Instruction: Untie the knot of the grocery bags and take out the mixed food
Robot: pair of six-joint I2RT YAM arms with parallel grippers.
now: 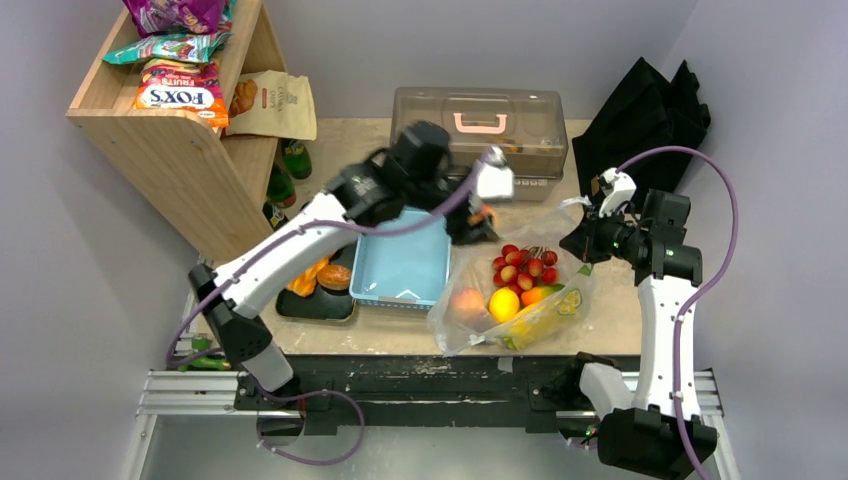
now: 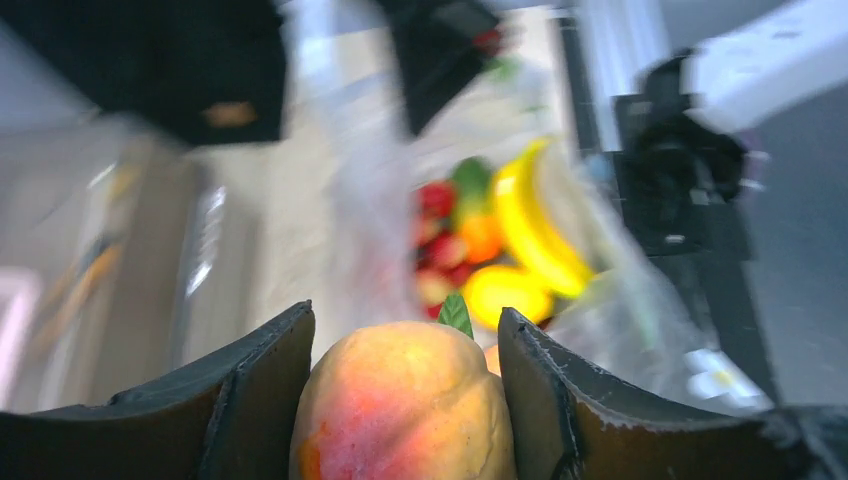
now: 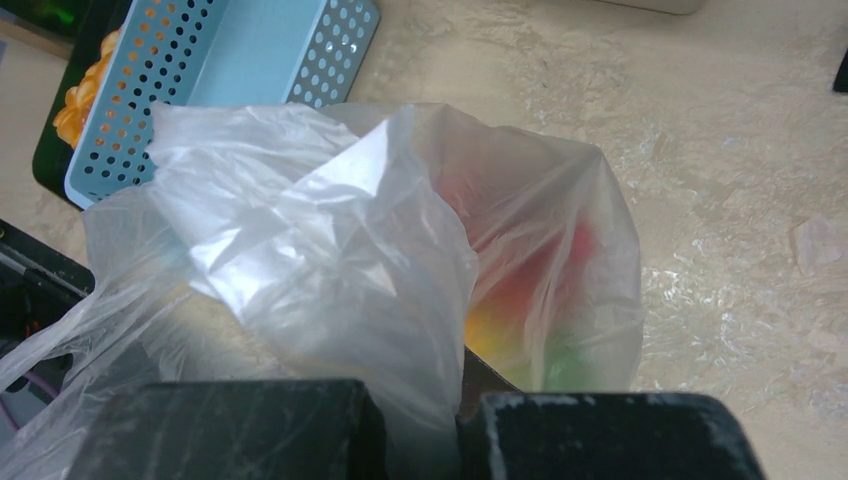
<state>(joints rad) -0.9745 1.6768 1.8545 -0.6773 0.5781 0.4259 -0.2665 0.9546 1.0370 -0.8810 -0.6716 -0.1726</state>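
The clear crinkly plastic grocery bag (image 1: 455,305) lies at the table's (image 1: 610,320) 4 o'clock, neck slack, no knot visible. Red fruits (image 1: 525,265) and a yellow lemon (image 1: 503,303) sit inside. At its 2 o'clock the right gripper (image 3: 415,425) is clenched on a filmy fold, likely to hold the mouth open. At 11 o'clock the left gripper (image 2: 405,330) grasps a smooth round orange-red peach (image 2: 400,410), beside the perforated pale-blue basket (image 1: 405,265).
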